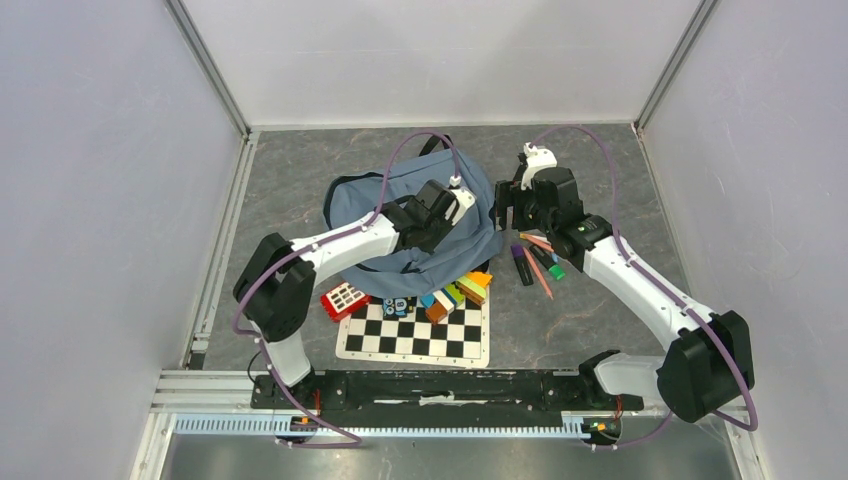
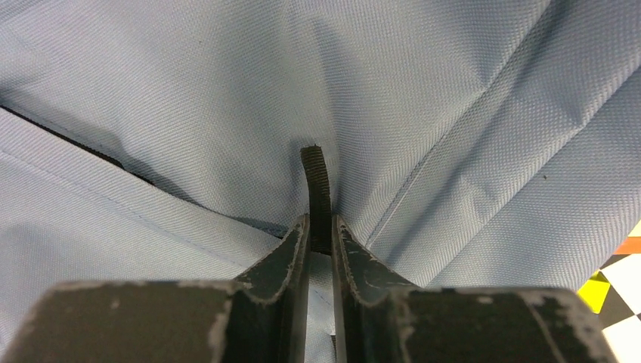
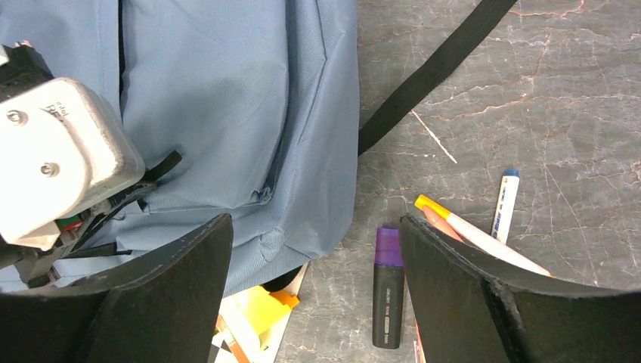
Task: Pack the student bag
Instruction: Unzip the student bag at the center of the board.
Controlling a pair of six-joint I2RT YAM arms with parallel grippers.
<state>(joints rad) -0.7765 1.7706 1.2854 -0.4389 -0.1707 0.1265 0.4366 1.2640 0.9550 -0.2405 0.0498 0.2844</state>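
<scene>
The student bag (image 1: 400, 215) is a dusty-blue backpack lying flat at the table's middle back; its fabric fills the left wrist view (image 2: 227, 98) and the left of the right wrist view (image 3: 227, 98). My left gripper (image 1: 463, 197) is over the bag, shut on a black ribbed zipper pull tab (image 2: 317, 189). My right gripper (image 1: 502, 210) is open and empty, hovering at the bag's right edge above the table. A black highlighter with a purple cap (image 3: 387, 283) lies between its fingers (image 3: 453, 302) on the table below.
A chessboard (image 1: 415, 330) lies in front of the bag with coloured blocks (image 1: 455, 292) and a red calculator-like item (image 1: 345, 300). Pens and markers (image 1: 540, 262) lie right of the bag, also in the right wrist view (image 3: 505, 204). A black strap (image 3: 431, 76) trails over the table.
</scene>
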